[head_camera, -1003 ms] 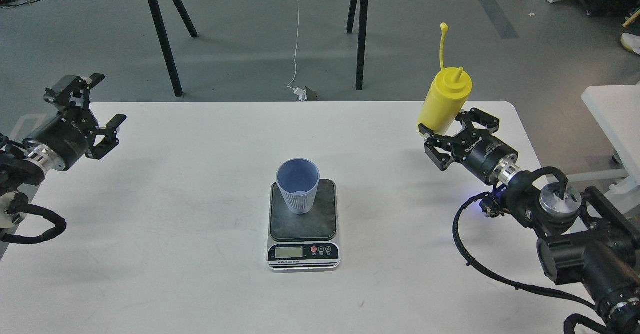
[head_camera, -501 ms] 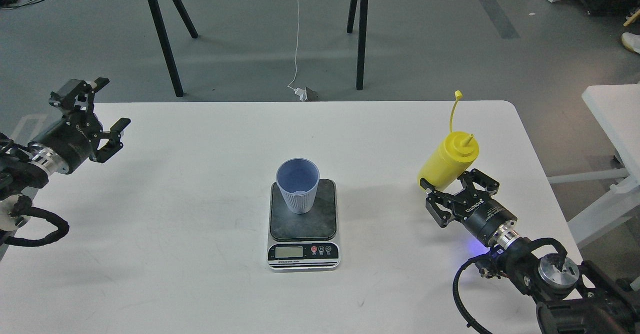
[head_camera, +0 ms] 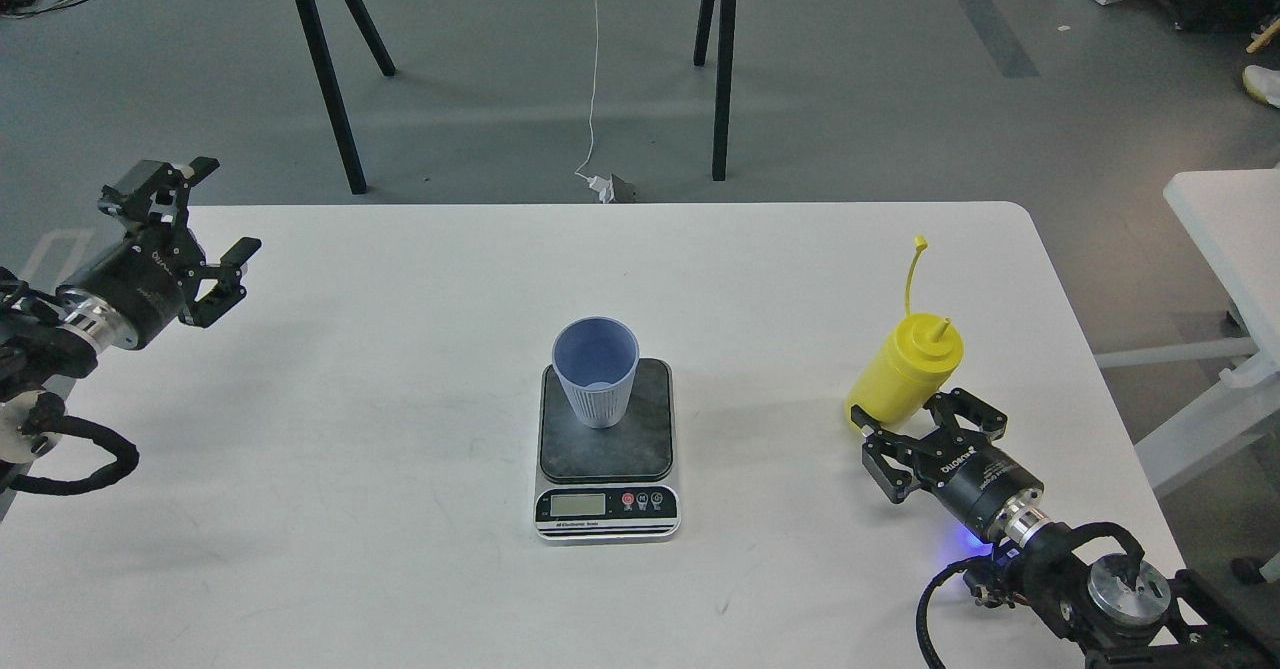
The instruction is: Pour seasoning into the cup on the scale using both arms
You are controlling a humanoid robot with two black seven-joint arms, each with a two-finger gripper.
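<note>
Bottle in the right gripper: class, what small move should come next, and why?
Probably settle the bottle upright on the table and open the right gripper: it has sunk steadily and now leans at the tabletop, away from the cup.

- The single head view is looking forward and down from above the near edge of the desk.
- It is taking in the whole desk at middling range, with the floor beyond.
- The arms are entering at the left and right edges.
</note>
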